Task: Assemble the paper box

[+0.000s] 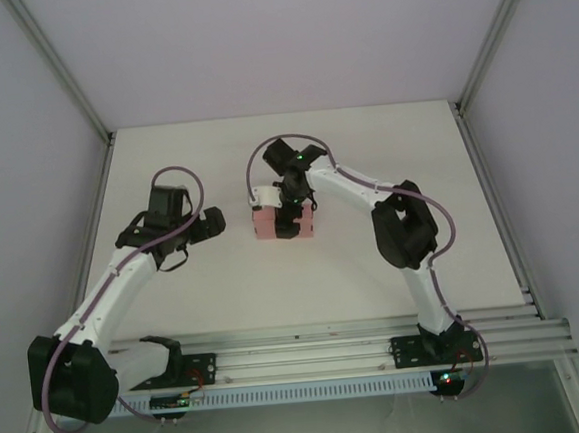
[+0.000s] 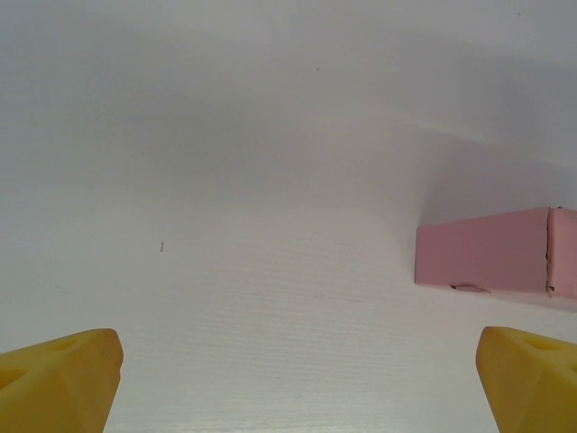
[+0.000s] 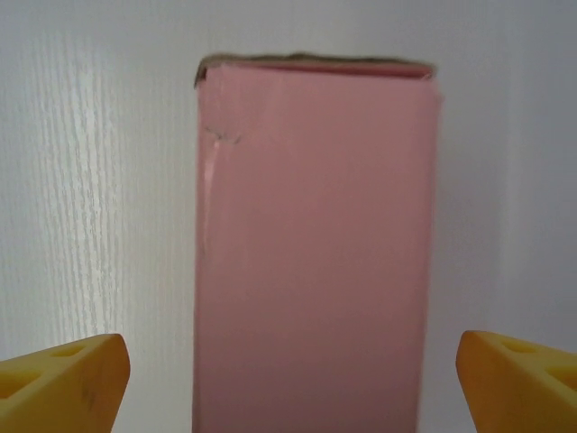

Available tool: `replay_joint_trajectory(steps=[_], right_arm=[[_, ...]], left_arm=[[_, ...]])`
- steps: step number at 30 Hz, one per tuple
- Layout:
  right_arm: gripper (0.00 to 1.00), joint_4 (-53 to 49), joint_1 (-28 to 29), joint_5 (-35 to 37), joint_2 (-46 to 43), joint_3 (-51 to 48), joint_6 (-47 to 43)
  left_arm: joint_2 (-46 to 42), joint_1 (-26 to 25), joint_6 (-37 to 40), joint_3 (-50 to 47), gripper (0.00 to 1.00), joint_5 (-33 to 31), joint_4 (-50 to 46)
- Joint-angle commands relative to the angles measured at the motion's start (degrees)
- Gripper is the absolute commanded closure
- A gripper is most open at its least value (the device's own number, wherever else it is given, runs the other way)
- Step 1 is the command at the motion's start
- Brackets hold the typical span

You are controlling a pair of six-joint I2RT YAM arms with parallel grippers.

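Box (image 1: 264, 224) lies mid-table (image 1: 385, 149), closed up into a flat rectangular block. We find the right gripper (image 3: 290, 383) set over it with jaws spread on either side and gaps showing, so nothing is grasped; we judge this a stance to squeeze or square it. The left gripper (image 2: 288, 383) stands spread and empty nearby, apparently in reserve. Count: one box, two grippers.

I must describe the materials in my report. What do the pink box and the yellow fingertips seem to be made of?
The pink box looks like thin matte paperboard: it shows a small crease and tear near one corner. The yellow fingertips look like smooth moulded plastic or rubber, faintly dimpled; which one, I cannot tell.
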Motion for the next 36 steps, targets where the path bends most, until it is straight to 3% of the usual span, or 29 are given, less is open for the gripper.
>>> replay_joint_trajectory(steps=[1, 2, 6, 12, 18, 21, 24, 27, 34, 36], right_arm=[[0.16, -4.2, 0.6, 1.5, 1.6, 1.6, -1.4], [0.21, -3.8, 0.6, 1.9, 1.7, 1.5, -1.3], [0.59, -2.3, 0.4, 4.5, 2.0, 1.0, -1.0], [0.73, -2.8, 0.4, 6.1, 0.2, 1.0, -1.0], [0.74, 4.1, 0.6, 12.3, -5.8, -2.6, -0.8], [0.73, 20.1, 1.4, 23.9, -11.0, -12.5, -0.8], [0.71, 39.9, 2.4, 28.8, -15.2, -25.7, -5.6], [0.68, 55.1, 2.6, 29.0, -17.1, -36.4, -11.4], [0.59, 64.2, 2.7, 27.5, -18.0, -46.8, -12.9], [0.48, 64.2, 3.2, 28.0, -18.3, -48.0, -12.9]], left_arm=[[-0.9, 0.5, -1.0, -0.5, 0.01, 0.8, 0.5], [-1.0, 0.5, -1.0, -0.5, 0.00, 0.8, 0.4], [-1.7, 0.5, -0.9, -0.5, 0.00, 0.8, 0.2], [-3.6, 0.5, -0.6, -0.3, 0.00, 0.6, 0.0], [-5.0, 0.5, -0.8, -0.2, 0.00, 0.5, -0.3], [-5.7, 0.5, -1.1, -0.8, 0.00, 0.2, -0.4], [-6.0, 0.5, -1.2, -1.5, 0.00, 0.2, -0.2], [-5.7, 0.6, -1.1, -1.5, 0.00, 0.5, 0.1], [-5.1, 0.6, -0.6, -1.6, 0.00, 0.9, 0.5], [-4.7, 0.6, -0.4, -1.6, 0.00, 1.6, 1.0]])
